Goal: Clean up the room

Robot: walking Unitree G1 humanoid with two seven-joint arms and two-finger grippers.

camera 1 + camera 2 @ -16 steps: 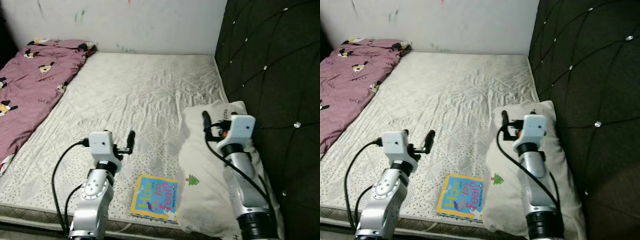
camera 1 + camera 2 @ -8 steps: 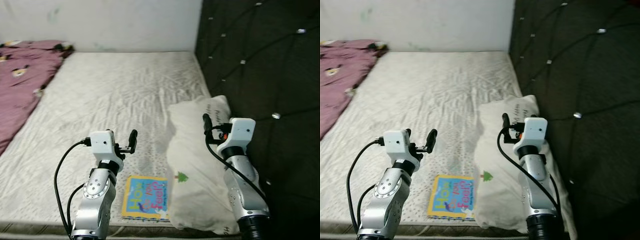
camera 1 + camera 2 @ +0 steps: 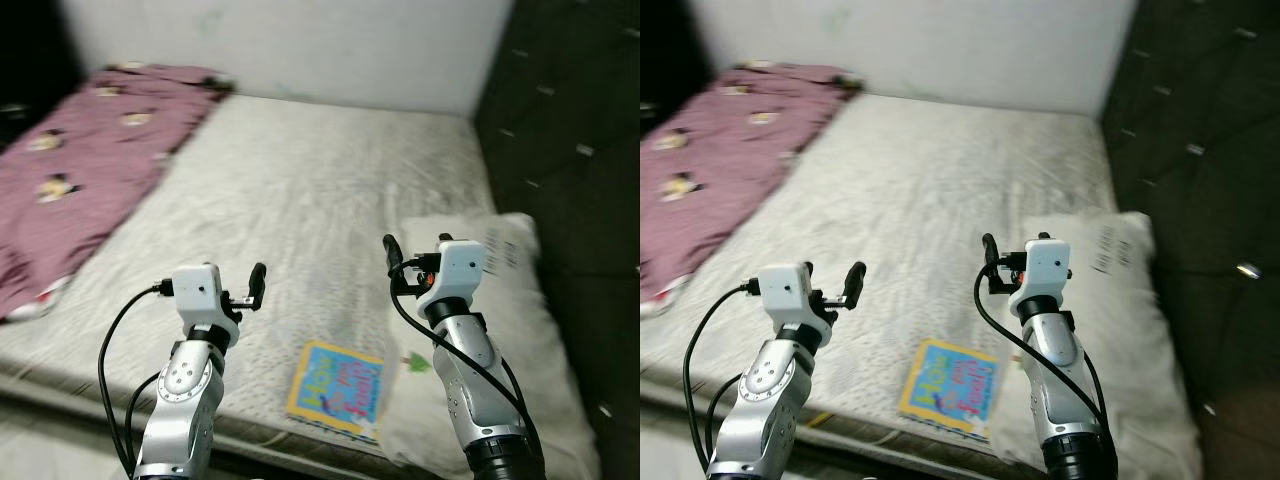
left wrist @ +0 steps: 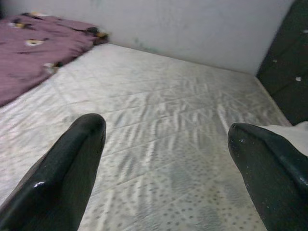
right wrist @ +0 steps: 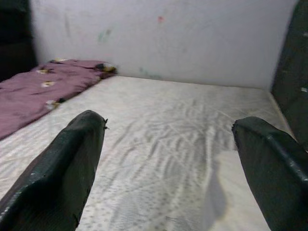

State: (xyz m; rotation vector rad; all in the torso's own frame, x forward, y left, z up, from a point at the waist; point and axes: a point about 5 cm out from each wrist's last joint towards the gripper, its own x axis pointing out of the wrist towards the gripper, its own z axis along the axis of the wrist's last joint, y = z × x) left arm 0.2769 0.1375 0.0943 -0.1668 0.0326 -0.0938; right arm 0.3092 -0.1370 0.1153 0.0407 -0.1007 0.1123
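I hold both grippers, left gripper [image 3: 258,285] and right gripper [image 3: 392,258], spread and empty above the white quilted mattress [image 3: 300,190]; the thin, colourful children's picture book [image 3: 336,389] lies flat near its front edge, touching the soft white pillow [image 3: 500,330]; stiff, light, best pinched at an overhanging edge, I judge.

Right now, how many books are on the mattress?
1. A colourful picture book lies flat near the front edge of the mattress, between the two arms and right beside the white pillow. Others could be hidden under the purple blanket.
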